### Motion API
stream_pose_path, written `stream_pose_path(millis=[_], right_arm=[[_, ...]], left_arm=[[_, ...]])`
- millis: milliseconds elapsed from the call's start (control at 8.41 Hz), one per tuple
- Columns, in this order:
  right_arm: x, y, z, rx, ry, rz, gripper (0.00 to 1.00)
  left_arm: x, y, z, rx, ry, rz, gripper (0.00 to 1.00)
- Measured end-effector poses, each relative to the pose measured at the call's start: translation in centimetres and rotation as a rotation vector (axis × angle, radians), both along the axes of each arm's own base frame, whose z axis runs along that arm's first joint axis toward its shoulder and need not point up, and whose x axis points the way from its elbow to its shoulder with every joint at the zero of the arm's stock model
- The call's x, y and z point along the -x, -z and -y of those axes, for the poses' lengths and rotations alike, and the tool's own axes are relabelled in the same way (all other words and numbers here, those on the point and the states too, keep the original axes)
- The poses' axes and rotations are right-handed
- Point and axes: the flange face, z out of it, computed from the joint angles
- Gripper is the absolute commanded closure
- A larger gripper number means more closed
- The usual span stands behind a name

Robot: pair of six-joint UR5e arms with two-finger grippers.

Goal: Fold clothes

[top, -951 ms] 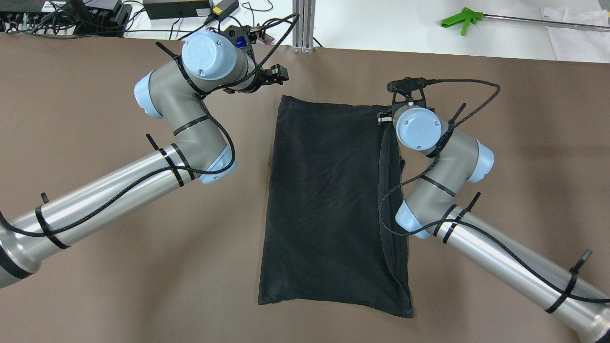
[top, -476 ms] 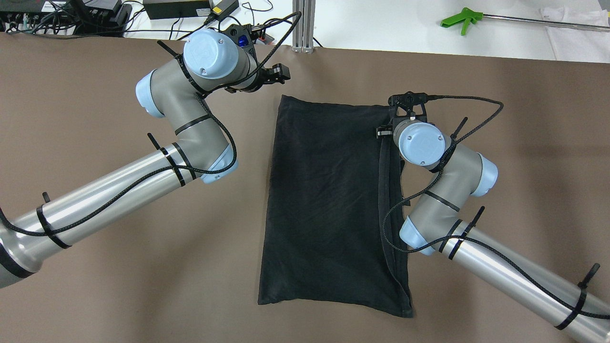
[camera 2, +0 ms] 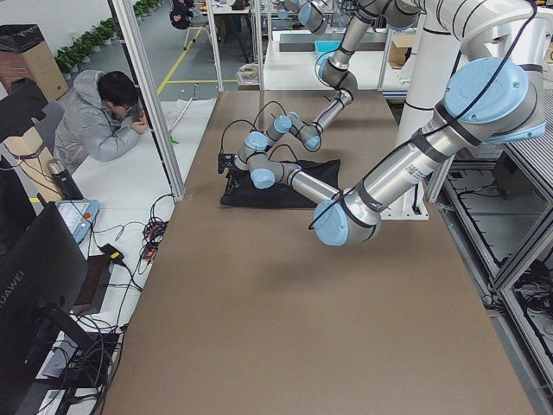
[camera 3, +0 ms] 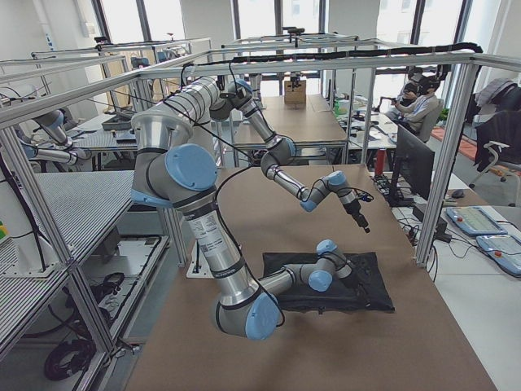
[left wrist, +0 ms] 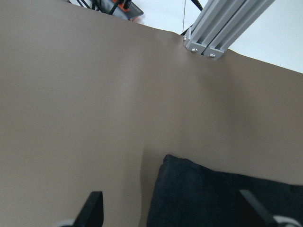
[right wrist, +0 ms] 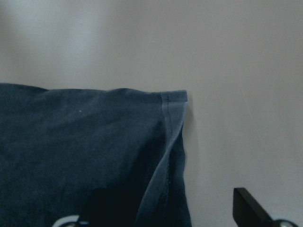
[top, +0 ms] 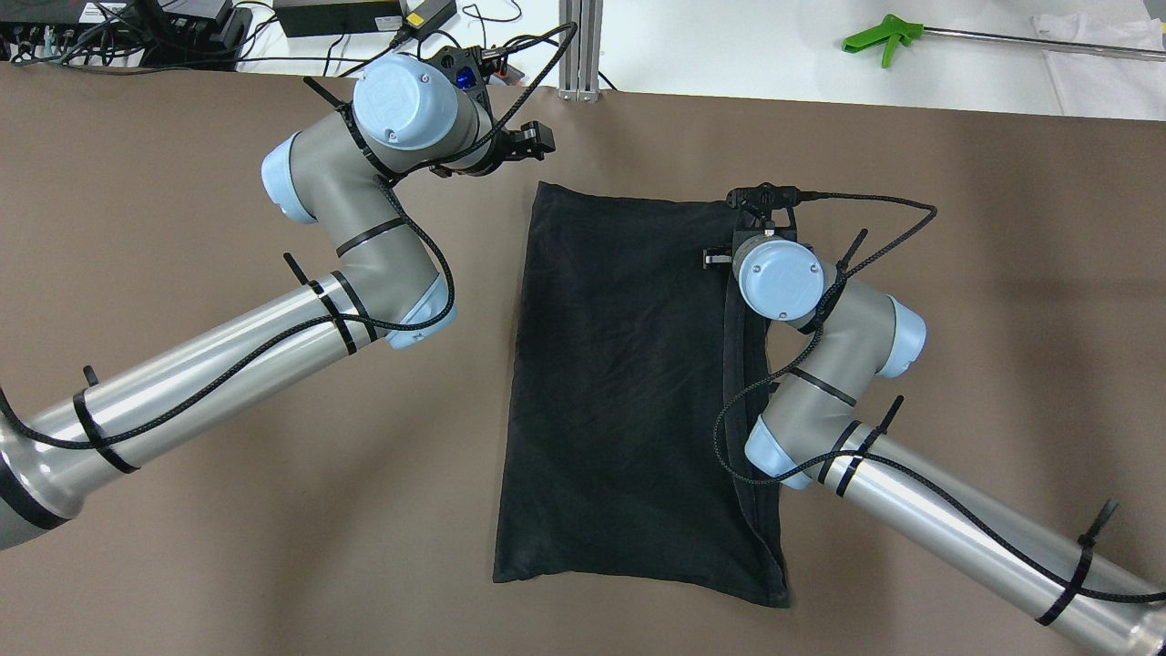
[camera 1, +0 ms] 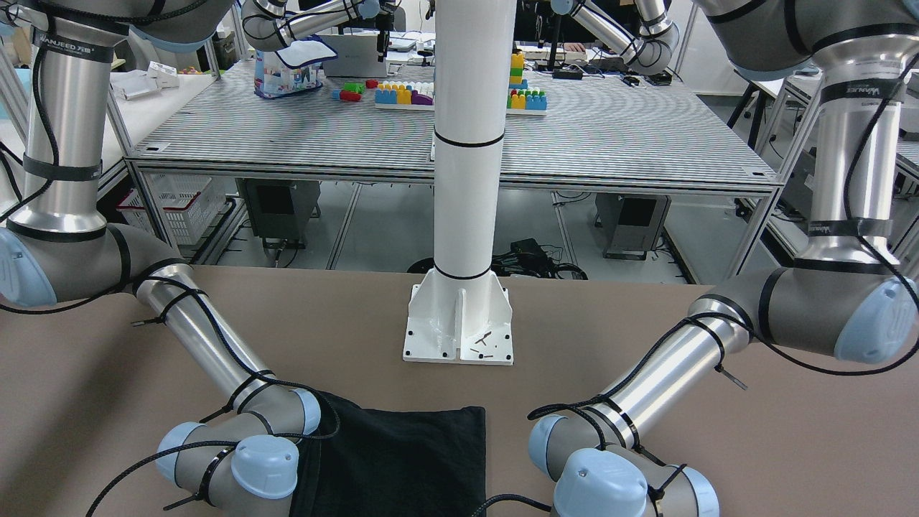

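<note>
Black garment (top: 629,392) lies flat mid-frame on the brown table (top: 182,547). Right gripper (right wrist: 158,213), fingers spread, hangs over its upper-right corner, the wrist hiding that edge. Left gripper (left wrist: 173,213), also spread, is by the upper-left corner, near an aluminium post (top: 580,46).

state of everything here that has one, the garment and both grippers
black garment: lying flat on the table, folded into a long rectangle, a narrow strip doubled along its right edge
left gripper: open, over bare table beside the garment's far left corner
right gripper: open, over the garment's far right corner, gripping nothing
</note>
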Motion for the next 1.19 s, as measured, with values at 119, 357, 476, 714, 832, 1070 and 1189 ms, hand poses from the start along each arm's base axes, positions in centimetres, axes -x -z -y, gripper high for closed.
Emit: stream_pose_path(millis=[119,357,476,714,832,1070,1189], right_arm=[[0.2,-0.2,-0.1,0.000,0.010,-0.009,0.06],[-0.8,-2.4,-1.0,-0.009,0.050,-0.053,0.06],[-1.8,-3.7,-1.8,-0.019,0.077,-0.079,0.06],[-5.2,-5.3,-3.3,-0.031,0.178,-0.101,0.06],[-6.3,-6.4,-3.8,-0.023,0.217,-0.100,0.06],[-7.3,-7.5,-4.3,-0.018,0.245,-0.094,0.06],[-7.5,-7.2,-4.3,-0.021,0.249,-0.086,0.06]], left_arm=[[-0.1,0.1,0.1,0.000,0.000,0.001,0.00],[-0.2,0.0,0.2,0.002,0.000,0.002,0.00],[-0.3,0.0,0.1,0.003,-0.001,0.002,0.00],[-0.6,0.0,0.0,0.003,-0.005,0.003,0.00],[-0.7,0.0,-0.1,0.003,-0.006,0.002,0.00],[-0.8,0.0,-0.1,0.003,-0.007,0.002,0.00],[-0.8,0.0,-0.2,0.002,-0.008,0.002,0.00]])
